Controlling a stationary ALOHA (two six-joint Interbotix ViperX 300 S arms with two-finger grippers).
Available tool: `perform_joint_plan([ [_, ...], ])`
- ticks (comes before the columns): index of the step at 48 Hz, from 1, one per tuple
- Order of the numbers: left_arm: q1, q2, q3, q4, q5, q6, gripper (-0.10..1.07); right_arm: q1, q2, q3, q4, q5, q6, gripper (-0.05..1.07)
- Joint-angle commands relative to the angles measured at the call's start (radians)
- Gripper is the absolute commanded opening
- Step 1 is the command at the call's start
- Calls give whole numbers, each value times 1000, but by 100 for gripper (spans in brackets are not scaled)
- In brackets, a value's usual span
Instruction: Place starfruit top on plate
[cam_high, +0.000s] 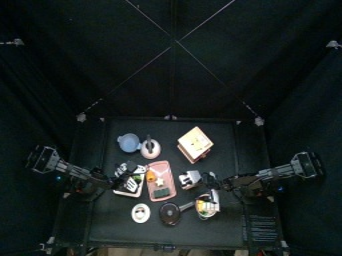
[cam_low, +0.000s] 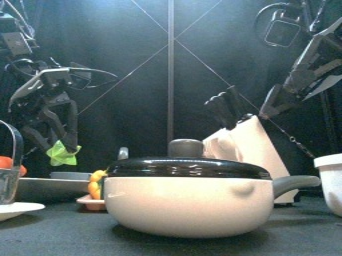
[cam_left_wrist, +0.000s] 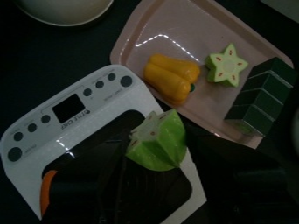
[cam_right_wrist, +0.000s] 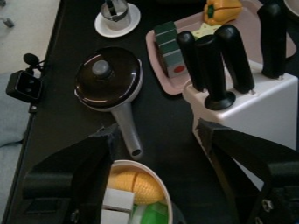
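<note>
Left wrist view: a green starfruit top (cam_left_wrist: 159, 143) sits pinched between the left hand's (cam_left_wrist: 152, 166) closed jaws, held above a white kitchen scale (cam_left_wrist: 82, 114). Just beyond it lies a pink tray (cam_left_wrist: 176, 35) carrying a star-shaped starfruit slice (cam_left_wrist: 229, 64), an orange pepper piece (cam_left_wrist: 172, 73) and a dark green block (cam_left_wrist: 261, 98). From the front, the green piece (cam_low: 60, 153) hangs raised off the surface (cam_low: 54, 235) at the left, behind a lidded white pot (cam_low: 187, 195). The right hand (cam_right_wrist: 158, 149) hovers with jaws spread wide and empty over a bowl of toy food (cam_right_wrist: 135, 197), near a knife block (cam_right_wrist: 251, 83) and a dark lidded pan (cam_right_wrist: 108, 80). A small white plate (cam_high: 142, 212) lies on the near left of the surface.
</note>
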Motion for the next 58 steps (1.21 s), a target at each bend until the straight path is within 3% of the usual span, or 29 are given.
perform_joint_plan([
  [1, 0, -8, -26, 37, -3, -3, 75, 0, -8, -21, 2, -6, 0, 100],
  [12, 23, 37, -87, 221, -15, -17, 75, 0, -8, -21, -2, -6, 0, 100],
  [28, 97, 261, -238, 468, -11, -72, 76, 0, -8, -20, -2, -6, 0, 100],
  [39, 127, 394, -327, 497, -26, -60, 76, 0, -9, -20, 0, -6, 0, 100],
  [58, 150, 428, -333, 488, -28, -61, 100, 0, -9, -21, -2, -6, 0, 100],
])
